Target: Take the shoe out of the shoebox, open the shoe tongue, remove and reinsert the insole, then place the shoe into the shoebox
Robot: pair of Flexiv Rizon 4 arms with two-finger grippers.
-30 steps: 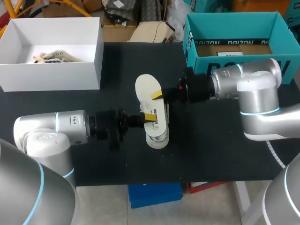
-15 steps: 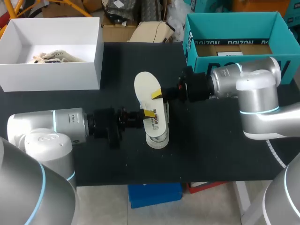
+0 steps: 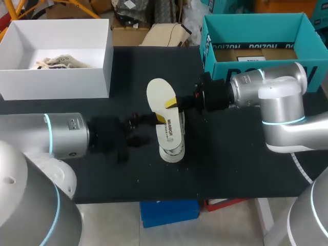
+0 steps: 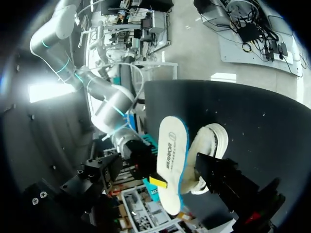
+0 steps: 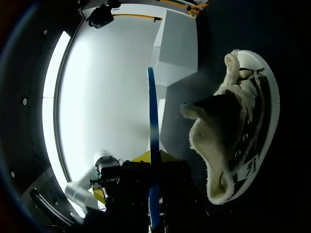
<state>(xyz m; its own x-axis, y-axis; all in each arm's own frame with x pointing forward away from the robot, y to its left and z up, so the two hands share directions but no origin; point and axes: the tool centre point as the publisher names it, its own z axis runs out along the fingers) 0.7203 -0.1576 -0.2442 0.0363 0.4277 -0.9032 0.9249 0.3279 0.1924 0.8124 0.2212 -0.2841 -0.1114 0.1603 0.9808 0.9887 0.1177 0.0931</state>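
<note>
Watching the middle of the black table [image 3: 230, 169], we have the white insole with a blue rim [image 3: 162, 97] pinched by our right gripper [image 3: 172, 104], a yellow tip pressed to each face. From the right wrist the insole shows edge-on between those fingers. It stands apart from the white low sneaker with fleecy lining [image 3: 171, 146], which lies just under it on the table, nearer the front edge than either box.

Writing, then: there is a line of dark print along the insole's upper face, seen best from the left wrist, and small dark print on the sneaker's side. White block lettering runs along the inner back wall and dark lettering along the front wall of the teal cardboard shoebox [image 3: 207, 46] at the far right corner.

Our left gripper [image 3: 148, 129] sits beside the sneaker, toward the left edge. Its dark fingers are spread wide, with insole and sneaker out ahead between them.

At the far left corner stands the white open box [image 3: 105, 56], with the other fleecy sneaker in it.
</note>
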